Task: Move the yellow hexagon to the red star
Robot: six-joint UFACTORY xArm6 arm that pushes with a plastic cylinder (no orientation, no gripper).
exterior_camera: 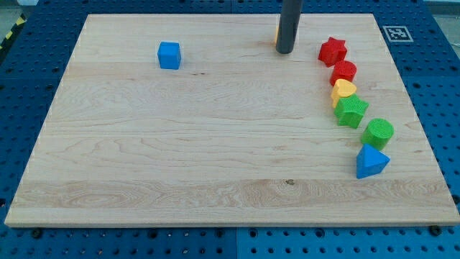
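Observation:
My tip [285, 52] rests on the board near the view's top, just right of centre. A thin yellow-orange sliver [277, 37] shows at the rod's left edge. It looks like the yellow hexagon, which the rod mostly hides, so its shape cannot be made out. The red star [332, 50] lies to the right of my tip, a short gap away and not touching it.
Below the red star, a curved line of blocks runs down the right side: a red round block [344, 71], a yellow heart [343, 89], a green star [351, 111], a green cylinder [378, 133] and a blue triangular block [371, 162]. A blue cube [169, 55] sits at the upper left.

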